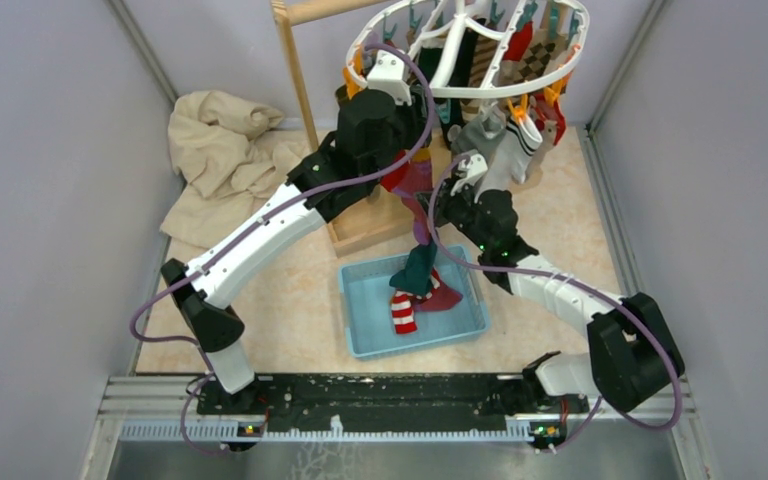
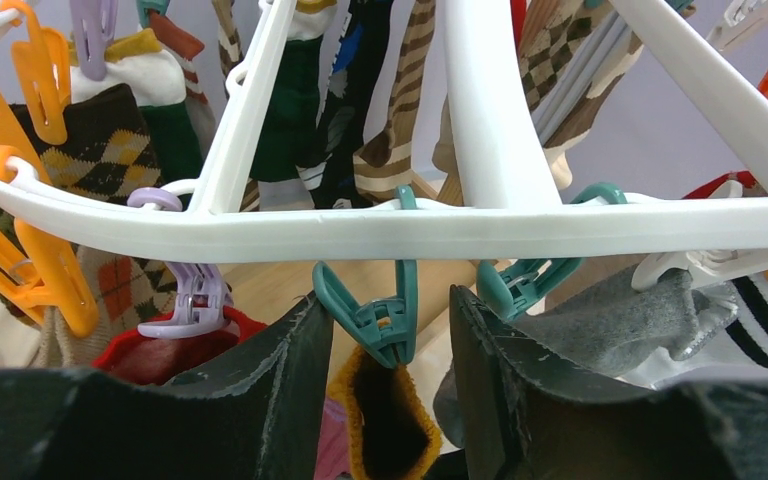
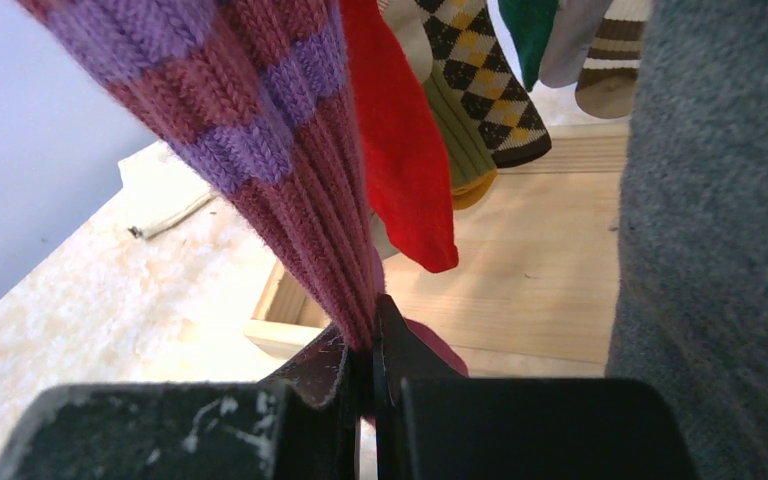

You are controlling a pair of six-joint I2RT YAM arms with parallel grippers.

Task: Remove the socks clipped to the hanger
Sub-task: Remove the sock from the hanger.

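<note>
Your right gripper [image 3: 370, 350] clamps a purple-striped sock [image 3: 280, 170], your left gripper [image 2: 390, 305] gapes round a teal clip [image 2: 385, 325]; few socks [image 1: 415, 295] binned mid-bench in the bin [image 1: 360, 325], plenty left on the hanger [image 1: 450, 75] at the far edge.

Pretty clearly a robotics lab test cell, not anyone's laundry room. Plain pale walls [image 1: 50, 200] box in a small speckled tabletop [image 1: 580, 230], and the left arm [image 1: 260, 235] and right arm [image 1: 550, 285] are bolted to a black metal rail [image 1: 390, 395] with purple cables [image 1: 150, 310] looping off them. The only homey bits are a clip hanger [image 1: 450, 60] full of socks [image 1: 505, 150] on a wooden stand [image 1: 298, 80], a crumpled beige cloth, plus a blue bin [image 1: 360, 340].
</note>
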